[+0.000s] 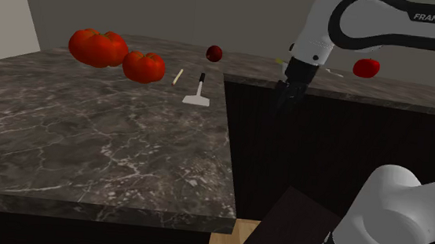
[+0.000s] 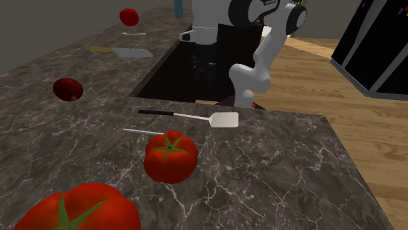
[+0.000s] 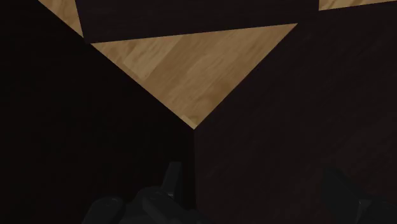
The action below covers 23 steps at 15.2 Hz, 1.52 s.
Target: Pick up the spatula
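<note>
Our gripper (image 1: 283,100) hangs over the dark gap beside the counter (image 1: 88,147), fingers apart and holding nothing. Farther out, to the shoulder view's left of it, the spatula (image 1: 198,91) lies flat near the counter's edge. Its long axis follows that edge, pale blade nearer us and black handle pointing away.

At seven o'clock in the second exterior view, the nearest tomato (image 2: 82,208) runs off the bottom edge. The pale sliver (image 1: 178,77) at ten o'clock from the spatula (image 1: 197,97) is too small for me to name.
</note>
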### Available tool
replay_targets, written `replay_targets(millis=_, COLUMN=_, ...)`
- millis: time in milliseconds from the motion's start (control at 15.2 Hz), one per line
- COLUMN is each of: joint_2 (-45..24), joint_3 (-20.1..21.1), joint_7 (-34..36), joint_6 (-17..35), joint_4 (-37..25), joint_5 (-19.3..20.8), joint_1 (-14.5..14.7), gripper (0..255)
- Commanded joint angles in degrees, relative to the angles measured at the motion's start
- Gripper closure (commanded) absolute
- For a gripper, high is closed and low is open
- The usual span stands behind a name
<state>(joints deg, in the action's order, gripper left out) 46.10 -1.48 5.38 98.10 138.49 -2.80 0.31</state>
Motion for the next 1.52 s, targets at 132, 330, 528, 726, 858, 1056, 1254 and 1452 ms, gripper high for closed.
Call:
replay_targets(millis=132, joint_2=-2.73, joint_3=3.23, joint_7=5.97, joint_6=-0.33, joint_4=-3.08, joint_5=-1.36, joint_1=-0.41, gripper=0)
replay_targets(millis=330, joint_2=-7.57, joint_3=7.8, joint_7=14.81, joint_6=-0.99, joint_4=-8.57, joint_5=-2.77, joint_1=-1.43, gripper=0)
replay_targets(millis=528, joint_2=-13.18, joint_3=12.04, joint_7=23.62, joint_6=-1.98, joint_4=-15.08, joint_5=-3.3, joint_1=-2.77, gripper=0)
replay_targets(millis=726, joint_2=-19.52, joint_3=16.0, joint_7=32.5, joint_6=-3.45, joint_4=-22.59, joint_5=-2.86, joint_1=-4.28, gripper=0)
replay_targets(millis=858, joint_2=-24.17, joint_3=18.49, joint_7=38.51, joint_6=-4.76, joint_4=-28.2, joint_5=-1.98, joint_1=-5.23, gripper=0)
replay_targets(millis=1056, joint_2=-31.89, joint_3=22.04, joint_7=47.66, joint_6=-7.4, joint_4=-37.66, joint_5=0.28, joint_1=-6.37, gripper=0)
replay_targets(millis=1254, joint_2=-40.72, joint_3=25.18, joint_7=56.96, joint_6=-11.14, joint_4=-48.73, joint_5=3.83, joint_1=-6.57, gripper=0)
replay_targets(millis=1452, joint_2=-45.91, joint_3=26.34, joint_7=62.08, joint_6=-13.0, joint_4=-54.7, joint_5=6.25, joint_1=-5.83, gripper=0)
